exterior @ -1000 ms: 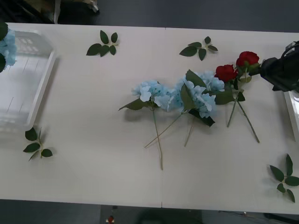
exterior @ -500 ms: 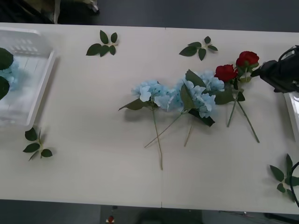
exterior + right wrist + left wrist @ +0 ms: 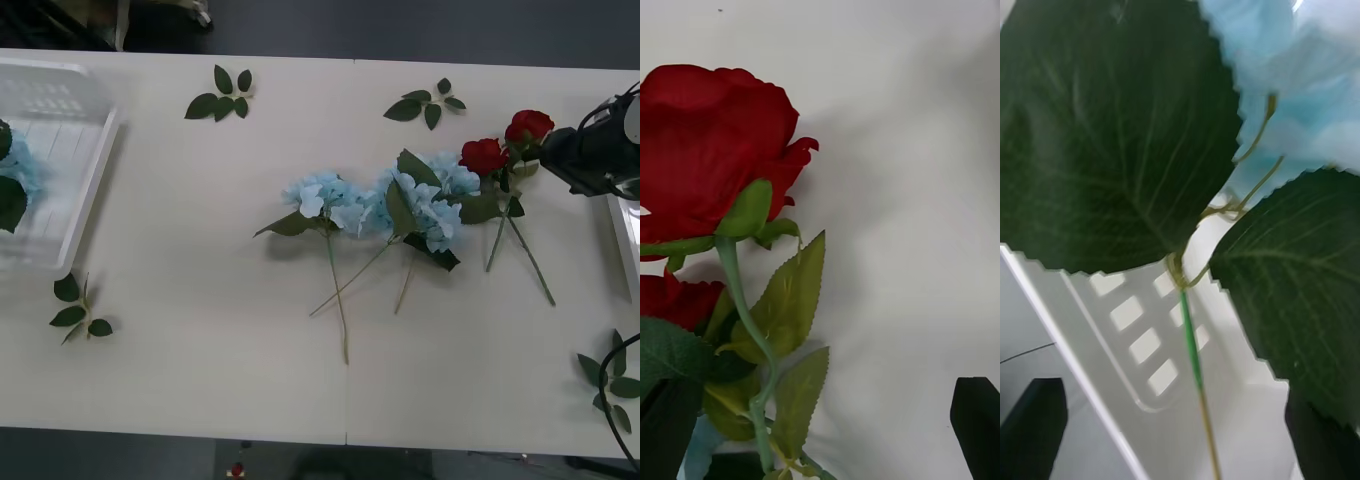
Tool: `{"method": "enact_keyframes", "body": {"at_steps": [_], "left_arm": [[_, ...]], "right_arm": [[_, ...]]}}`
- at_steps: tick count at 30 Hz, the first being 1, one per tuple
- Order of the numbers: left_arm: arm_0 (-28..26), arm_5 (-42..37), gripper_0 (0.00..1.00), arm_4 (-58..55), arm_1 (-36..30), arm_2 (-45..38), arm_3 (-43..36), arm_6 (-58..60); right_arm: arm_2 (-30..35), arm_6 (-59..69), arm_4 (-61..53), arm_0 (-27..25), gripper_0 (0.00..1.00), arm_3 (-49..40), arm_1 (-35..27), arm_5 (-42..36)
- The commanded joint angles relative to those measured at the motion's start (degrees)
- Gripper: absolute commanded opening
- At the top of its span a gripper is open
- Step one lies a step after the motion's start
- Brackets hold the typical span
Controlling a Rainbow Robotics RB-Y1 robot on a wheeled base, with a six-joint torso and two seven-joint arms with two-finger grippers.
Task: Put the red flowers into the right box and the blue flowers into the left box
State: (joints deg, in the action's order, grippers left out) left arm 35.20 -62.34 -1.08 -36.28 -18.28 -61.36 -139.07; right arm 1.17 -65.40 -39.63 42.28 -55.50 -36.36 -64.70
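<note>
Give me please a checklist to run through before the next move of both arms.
1. Right end effector open for the grasp: ok, fingers apart.
2. Rose lined up: ok, its stem runs between the right fingers.
3. Second rose out of the way: not ok, it lies close beside the first and may be dragged along.
4. Blue flower over the left box: ok.
5. Left end effector has let go: fingers are apart, but the stem runs between them; cannot tell if the flower rests in the box.
6. Right box ready to receive: cannot tell, just its edge is seen.
</note>
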Motion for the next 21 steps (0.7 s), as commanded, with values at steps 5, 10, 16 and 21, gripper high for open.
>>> {"method": "enact_keyframes", "body": {"at_steps": [5,10,16,21], "left_arm": [[1.45,-6.66,1.0,-10.08,-0.73,-1.93,-6.4,-2.61],[1.45,-18.17,1.0,-18.43,-0.73,-2.72,-16.51,-2.88],[1.45,-20.89,1.0,-29.5,-0.73,-1.4,-23.63,-2.79],[1.19,-17.55,1.0,-37.94,1.65,2.9,-25.56,-1.21]], "right_arm": [[1.2,2.82,1.66,1.67,1.0,-0.04,1.64,1.33],[1.29,2.82,2.54,1.58,1.0,1.01,2.61,3.26],[1.38,2.91,3.51,1.58,1.0,1.98,3.31,4.58],[1.38,2.91,3.86,1.67,1.0,3.3,3.75,6.16]]}}
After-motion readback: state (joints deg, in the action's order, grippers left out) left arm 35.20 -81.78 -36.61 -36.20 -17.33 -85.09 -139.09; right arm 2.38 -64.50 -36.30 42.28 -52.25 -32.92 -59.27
